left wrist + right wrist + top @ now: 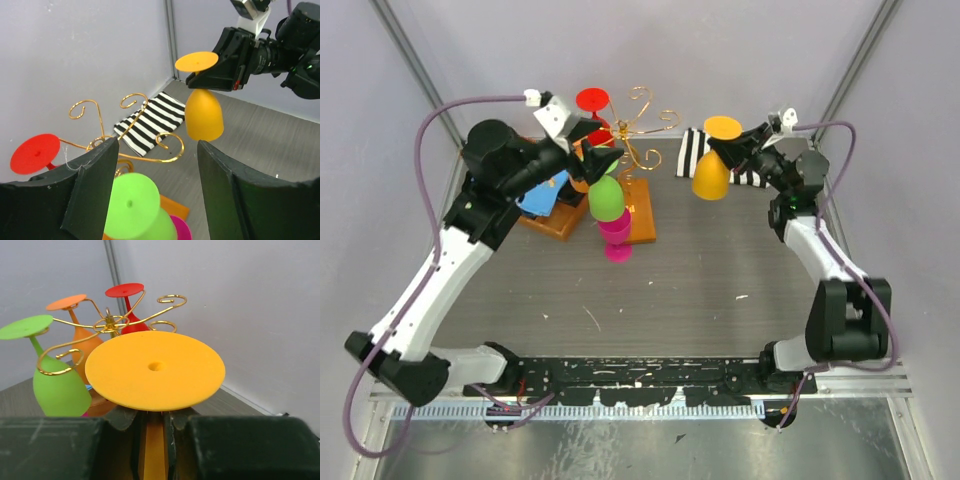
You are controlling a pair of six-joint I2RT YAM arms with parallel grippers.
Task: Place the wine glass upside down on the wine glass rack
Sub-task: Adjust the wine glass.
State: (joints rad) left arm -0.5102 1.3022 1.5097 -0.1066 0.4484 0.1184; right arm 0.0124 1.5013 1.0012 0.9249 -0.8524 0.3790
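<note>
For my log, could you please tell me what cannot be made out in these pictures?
Top view: the left gripper covers most of the orange glass.
Left wrist view: the pink glass is cut off by the bottom edge behind the green glass.
Right wrist view: the bowl of the yellow glass is hidden beneath its foot and the right gripper.

Pink glass (181,227) mostly out of frame, perhaps behind the green glass (131,202)

Cloths and a pink glass on the grey surface (720,285)
Striped cloth (695,152) lies at the back, blue cloth (542,197) well to its left, pink glass (617,236) between them, nearer.
</note>
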